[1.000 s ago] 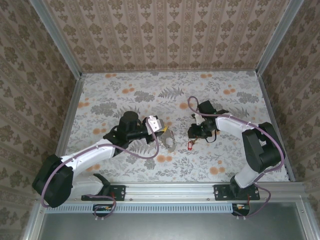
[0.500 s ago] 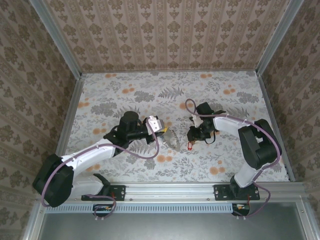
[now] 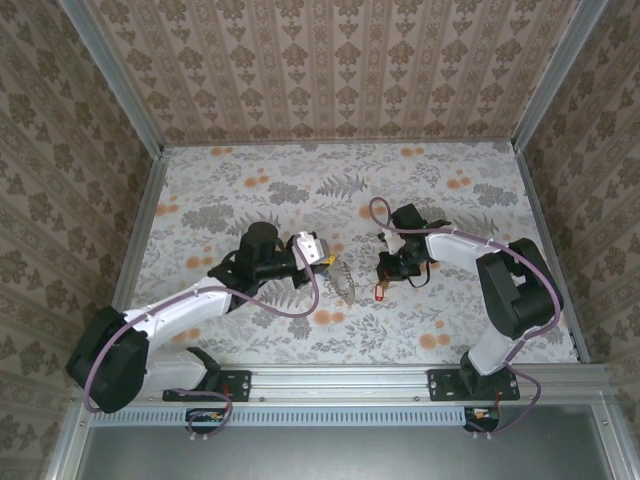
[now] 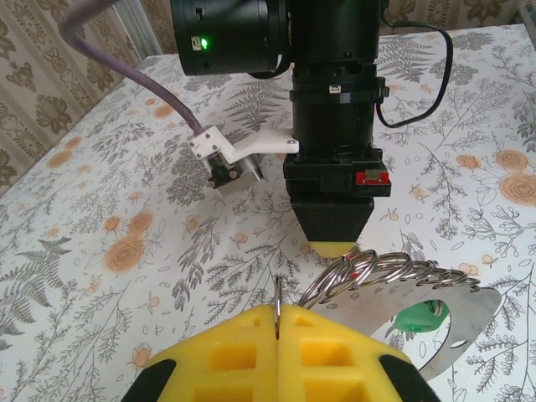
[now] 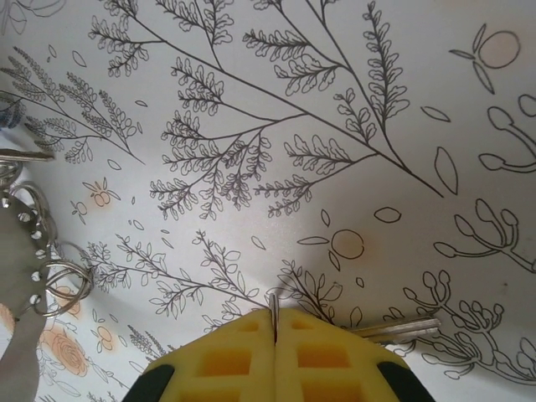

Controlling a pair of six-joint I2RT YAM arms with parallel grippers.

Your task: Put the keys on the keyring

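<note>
Both grippers are clenched, pads pressed flat together. The left gripper (image 4: pixel 276 310), at the bottom centre of its wrist view, pinches a thin wire loop of the keyring (image 4: pixel 377 272), whose rings and metal tag hang to the lower right with a green key (image 4: pixel 423 316) behind them. The right gripper (image 5: pixel 275 320) sits low over the table (image 3: pixel 250 180). A key blade (image 5: pixel 402 329) pokes out beside its right pad, but whether it is pinched cannot be told. A red key (image 3: pixel 380 291) lies just below it. Since a second ago the right wrist has edged left, the keyring looks narrower, and the red key is unmoved.
</note>
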